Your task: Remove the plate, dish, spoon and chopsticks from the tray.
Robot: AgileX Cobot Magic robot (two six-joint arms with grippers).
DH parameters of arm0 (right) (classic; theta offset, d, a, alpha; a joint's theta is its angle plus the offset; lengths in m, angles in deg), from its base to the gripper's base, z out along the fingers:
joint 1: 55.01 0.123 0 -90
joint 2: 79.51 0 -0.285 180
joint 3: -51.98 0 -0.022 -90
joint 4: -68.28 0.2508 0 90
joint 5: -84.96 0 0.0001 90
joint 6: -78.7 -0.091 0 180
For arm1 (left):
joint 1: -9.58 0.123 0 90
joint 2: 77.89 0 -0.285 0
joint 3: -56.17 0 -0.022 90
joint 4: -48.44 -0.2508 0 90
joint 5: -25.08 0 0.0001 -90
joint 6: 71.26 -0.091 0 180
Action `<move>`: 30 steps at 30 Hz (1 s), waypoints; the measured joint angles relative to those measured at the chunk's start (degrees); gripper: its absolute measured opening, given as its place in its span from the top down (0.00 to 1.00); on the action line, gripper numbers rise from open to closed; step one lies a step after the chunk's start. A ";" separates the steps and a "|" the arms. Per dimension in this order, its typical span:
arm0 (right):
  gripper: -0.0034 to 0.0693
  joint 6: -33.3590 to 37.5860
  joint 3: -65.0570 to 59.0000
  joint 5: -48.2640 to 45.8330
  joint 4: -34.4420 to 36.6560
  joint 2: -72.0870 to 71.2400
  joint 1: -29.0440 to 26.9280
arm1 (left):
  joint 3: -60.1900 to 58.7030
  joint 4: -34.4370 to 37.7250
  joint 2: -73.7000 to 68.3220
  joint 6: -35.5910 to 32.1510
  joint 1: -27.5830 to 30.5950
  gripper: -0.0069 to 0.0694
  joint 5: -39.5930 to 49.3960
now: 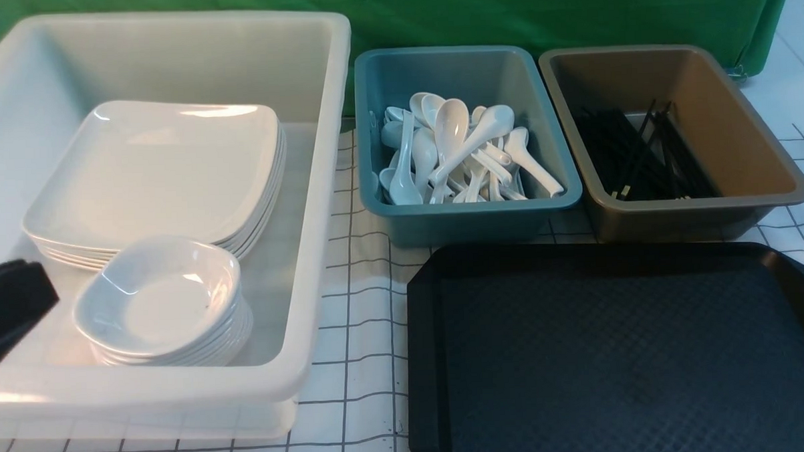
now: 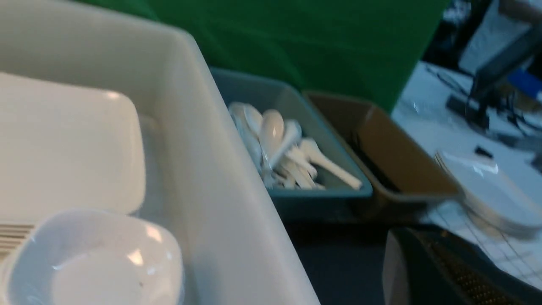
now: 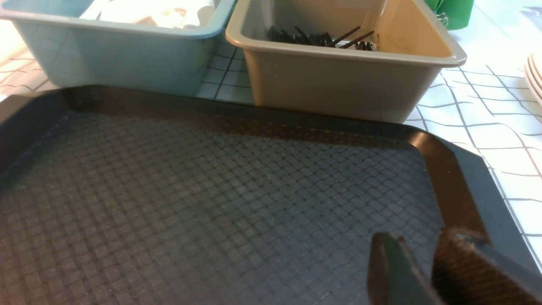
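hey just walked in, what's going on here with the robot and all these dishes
Neither the left pincer, shut, nor the right pincer, open over the tray, holds anything. No tableware shows on the visible part of the tray. Plates and dishes are stacked in the white tub, spoons fill the teal one, and chopsticks lie in the brown one, so clearing looks done.

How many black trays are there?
1: the black tray, lying in front of the teal tub and the brown tub.
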 joint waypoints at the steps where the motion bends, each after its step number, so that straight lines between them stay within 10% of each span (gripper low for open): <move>1: 0.65 0.00 0.00 0.00 0.00 0.00 0.00 | -1.07 0.05 0.81 0.00 0.00 0.90 -0.96; 30: 0.62 0.00 0.00 -0.05 0.00 0.00 0.00 | -12.01 -19.01 3.78 -1.04 0.00 0.90 -11.58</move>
